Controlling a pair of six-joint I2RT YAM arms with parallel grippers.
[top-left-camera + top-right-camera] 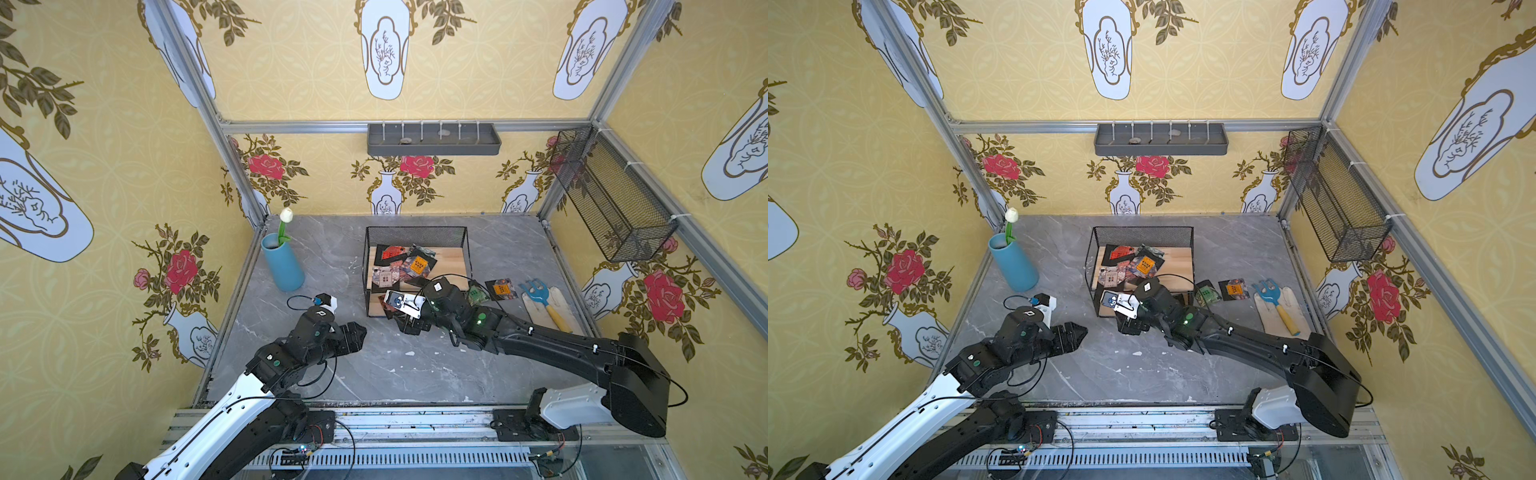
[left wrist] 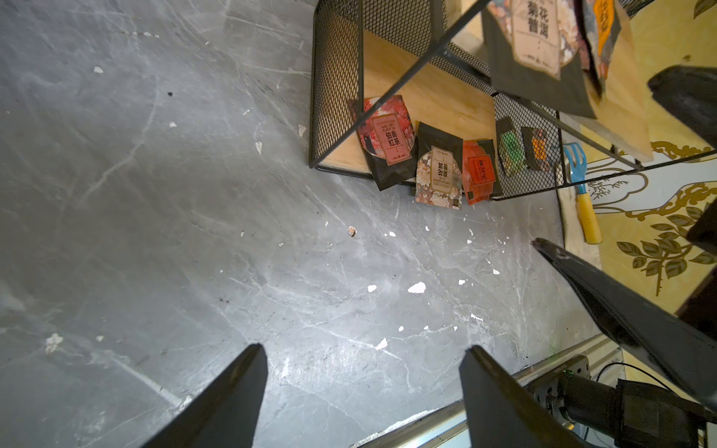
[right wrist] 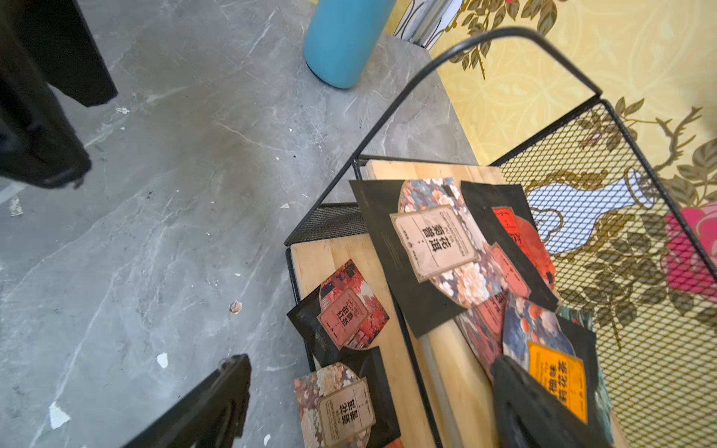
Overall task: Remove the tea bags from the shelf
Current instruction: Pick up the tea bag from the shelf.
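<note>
In both top views, a pile of tea bags (image 1: 405, 264) (image 1: 1133, 262) on the top board of the shelf (image 1: 415, 237) (image 1: 1142, 235). More on the low board, and two out on the counter (image 1: 374, 374) just beside the shelf. Right hand (image 1: 409, 324) close at the front of the shelf. Left hand (image 1: 355, 332) well apart from it, over bare counter.

In the left wrist view, left hand (image 2: 361, 388) spread wide, holding nothing. Three tea bags (image 2: 438, 174) on the low board, poking out past its front edge.

In the right wrist view, right hand (image 3: 368, 362) spread wide too, and empty. One finger (image 3: 535, 411) over an orange-label bag (image 3: 555, 372) on the top board, the other finger out over the counter.

Probably very light, thin and bendy, with smooth, slippery wrappers. Easy to push around, likely hard to lift when lying flat on the wood. Best to pinch a corner or edge that sticks out past a board or past another bag, one at a time. A soft squeeze should be enough. Little fear of breaking, only of crumpling or dragging the bag next to it along.
</note>
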